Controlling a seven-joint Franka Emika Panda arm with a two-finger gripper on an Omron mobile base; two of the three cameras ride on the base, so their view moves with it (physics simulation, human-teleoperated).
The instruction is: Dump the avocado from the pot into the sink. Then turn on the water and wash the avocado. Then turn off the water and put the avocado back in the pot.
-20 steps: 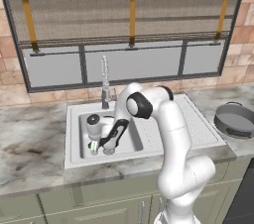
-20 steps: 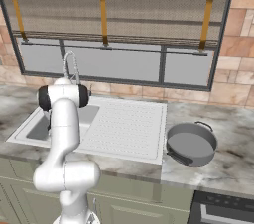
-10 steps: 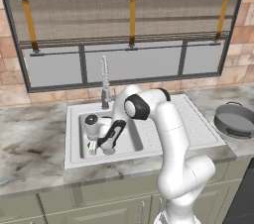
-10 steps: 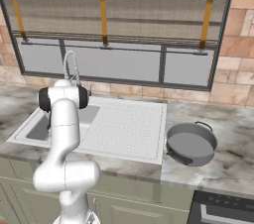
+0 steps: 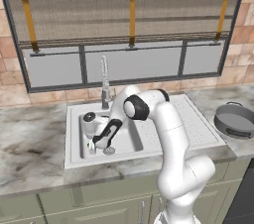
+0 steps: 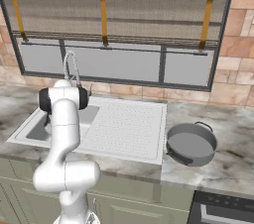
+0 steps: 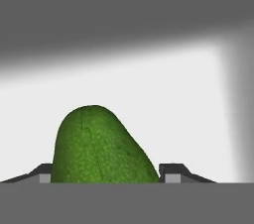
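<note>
Counter: mottled marble top, carrying everything listed below.

Sink: light grey basin let into the counter, with a dotted drainboard to one side and a tall faucet behind. No running water is visible. Fixed; not to be handled.

Pot: round grey metal, shallow, dark rim, loop handles. It stands upright on the counter past the drainboard, well apart from the basin. Judged rigid and moderately heavy; its wide mouth makes an easy drop target.

Pincer: reaching down into the sink basin near the drain. In the hand view its two dark fingertips stand either side of the fruit, one edge of the fruit at or over the left tip and a thin gap at the right. The jaws are partly open around it; whether they actually press it cannot be told.

Avocado: dark green, pebbled skin, rounded and tapering toward one end, lying on the pale sink floor between the pincer's tips. Judged light, firm under a thin skin, and probably slick if wet (the curved flanks invite it to squirt out). Best taken across the widest part of the body, jaws square to the long axis, with modest pressure to avoid bruising.
</note>
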